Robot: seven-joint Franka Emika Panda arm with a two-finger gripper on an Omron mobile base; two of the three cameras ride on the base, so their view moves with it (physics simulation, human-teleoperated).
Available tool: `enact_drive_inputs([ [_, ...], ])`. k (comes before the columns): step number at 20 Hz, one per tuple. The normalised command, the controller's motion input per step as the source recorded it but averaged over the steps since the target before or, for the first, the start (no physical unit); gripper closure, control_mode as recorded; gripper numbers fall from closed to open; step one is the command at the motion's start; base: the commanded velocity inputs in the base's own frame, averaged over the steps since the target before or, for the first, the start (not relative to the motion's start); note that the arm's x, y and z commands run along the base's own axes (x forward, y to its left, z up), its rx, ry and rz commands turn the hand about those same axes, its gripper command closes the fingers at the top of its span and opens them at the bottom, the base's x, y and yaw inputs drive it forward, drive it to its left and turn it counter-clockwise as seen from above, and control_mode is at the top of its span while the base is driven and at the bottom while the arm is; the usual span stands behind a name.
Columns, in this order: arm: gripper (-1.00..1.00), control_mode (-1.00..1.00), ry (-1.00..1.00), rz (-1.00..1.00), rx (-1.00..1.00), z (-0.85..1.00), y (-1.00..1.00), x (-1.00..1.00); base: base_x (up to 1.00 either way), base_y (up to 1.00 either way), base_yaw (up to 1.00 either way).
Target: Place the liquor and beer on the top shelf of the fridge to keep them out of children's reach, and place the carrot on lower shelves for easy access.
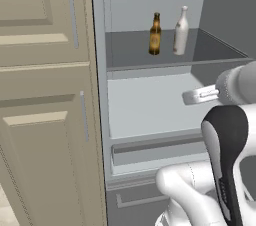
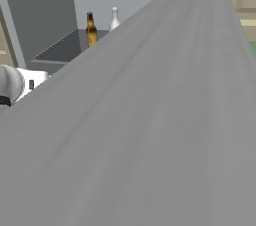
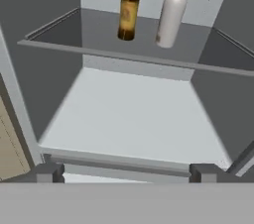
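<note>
Open fridge [image 1: 150,0] interior, beige cabinets [image 1: 45,95] beside it. Nearest, my hand [image 3: 124,172], spread wide and empty, before the pale lower shelf [image 3: 134,119]; beyond, beer [image 3: 128,7] and liquor [image 3: 171,12] upright on the dark top shelf [image 3: 64,32].

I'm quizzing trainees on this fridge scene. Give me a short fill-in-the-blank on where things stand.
1. The beer and the liquor both stand upright on the ____ shelf of the fridge.
2. In the left base view, the beer stands to the ____ of the liquor.
3. The gripper has its fingers spread ____, holding nothing.

Missing words: top; left; open
</note>
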Motion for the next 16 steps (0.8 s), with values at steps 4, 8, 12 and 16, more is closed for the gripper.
enact_drive_inputs([
  [4,-1.00,-1.00,0.11,0.00,0.00,-0.25,0.00,-0.45,0.00,0.00,0.00],
  [8,-1.00,-1.00,0.10,0.00,0.00,-0.19,0.00,-0.41,0.00,0.00,0.00],
  [12,-1.00,1.00,0.05,0.00,0.00,-0.08,0.00,-0.20,-0.26,0.00,0.00],
  [16,-1.00,1.00,0.00,0.00,0.00,0.00,0.00,0.00,-0.89,0.00,0.00],
])
